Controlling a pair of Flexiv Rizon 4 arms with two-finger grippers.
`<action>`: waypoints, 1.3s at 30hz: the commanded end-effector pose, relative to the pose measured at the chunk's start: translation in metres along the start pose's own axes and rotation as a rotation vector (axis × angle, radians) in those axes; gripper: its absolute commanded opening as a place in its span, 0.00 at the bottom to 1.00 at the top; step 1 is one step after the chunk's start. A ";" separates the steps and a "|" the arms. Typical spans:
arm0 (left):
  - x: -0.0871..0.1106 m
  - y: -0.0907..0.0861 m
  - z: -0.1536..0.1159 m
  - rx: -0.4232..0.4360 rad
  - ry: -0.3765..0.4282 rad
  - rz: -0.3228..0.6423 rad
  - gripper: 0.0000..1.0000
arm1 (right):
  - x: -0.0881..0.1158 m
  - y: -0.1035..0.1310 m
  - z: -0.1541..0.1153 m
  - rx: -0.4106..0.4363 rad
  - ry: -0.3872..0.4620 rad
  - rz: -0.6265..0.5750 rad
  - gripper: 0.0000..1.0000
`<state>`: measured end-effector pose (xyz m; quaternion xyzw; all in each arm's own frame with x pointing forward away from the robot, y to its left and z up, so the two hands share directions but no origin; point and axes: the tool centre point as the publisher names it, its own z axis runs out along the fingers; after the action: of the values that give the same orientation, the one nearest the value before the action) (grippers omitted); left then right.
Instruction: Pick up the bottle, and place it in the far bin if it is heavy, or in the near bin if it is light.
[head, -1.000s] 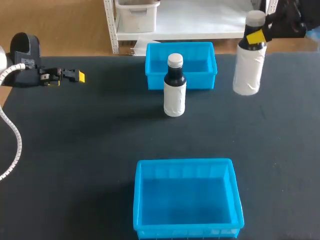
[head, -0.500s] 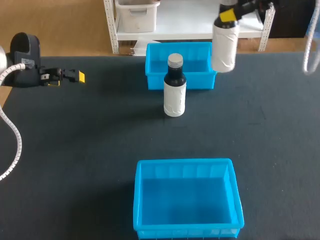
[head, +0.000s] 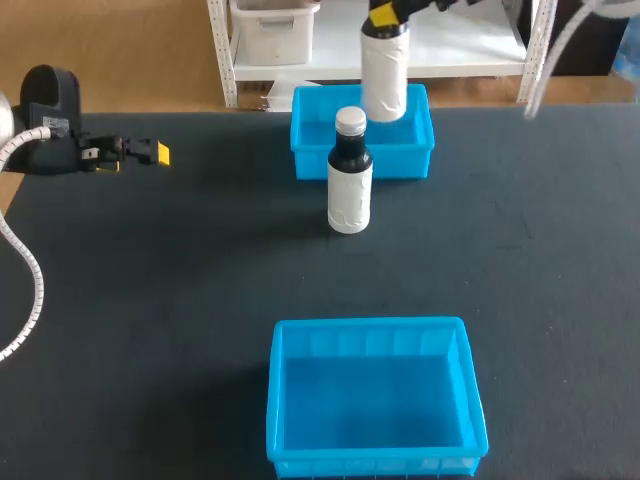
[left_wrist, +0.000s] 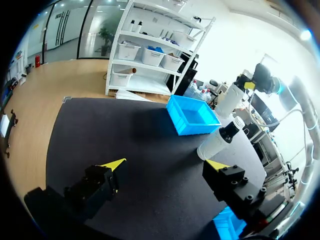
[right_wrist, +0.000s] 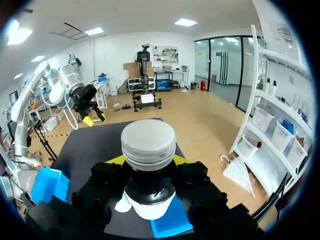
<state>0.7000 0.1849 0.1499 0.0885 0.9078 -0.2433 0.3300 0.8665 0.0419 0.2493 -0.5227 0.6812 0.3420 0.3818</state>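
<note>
My right gripper (head: 384, 14) is shut on the neck of a white-labelled bottle (head: 385, 72) and holds it upright in the air above the far blue bin (head: 318, 160). In the right wrist view its grey cap (right_wrist: 148, 144) stands between the yellow-tipped fingers (right_wrist: 116, 160). A second, similar bottle (head: 350, 175) stands upright on the table just in front of the far bin. The near blue bin (head: 276, 400) sits by the front edge with nothing in it. My left gripper (head: 152, 152) hangs open at the far left, with nothing between its fingers (left_wrist: 114, 165).
The dark mat (head: 180, 300) covers the table. A white cable (head: 30, 270) from my left arm loops over the left edge. In the left wrist view the standing bottle (left_wrist: 220, 141) and the far bin (left_wrist: 192, 116) lie ahead of the gripper.
My right arm has carried the bottle leftwards from the far right of the table to above the far bin. The left arm and the standing bottle have not moved.
</note>
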 end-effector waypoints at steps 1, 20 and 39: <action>0.000 0.000 0.000 0.000 0.000 0.000 1.00 | -0.003 -0.045 0.034 -0.062 -0.001 0.003 0.15; 0.000 0.000 0.000 0.000 0.000 0.000 1.00 | 0.013 -0.076 0.116 -0.090 -0.021 0.010 0.12; 0.000 0.000 0.000 0.000 0.000 0.000 1.00 | 0.055 -0.089 0.127 -0.077 -0.028 0.060 0.12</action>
<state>0.7000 0.1850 0.1499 0.0885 0.9078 -0.2433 0.3300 0.9346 0.1090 0.1403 -0.4777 0.7100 0.3214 0.4054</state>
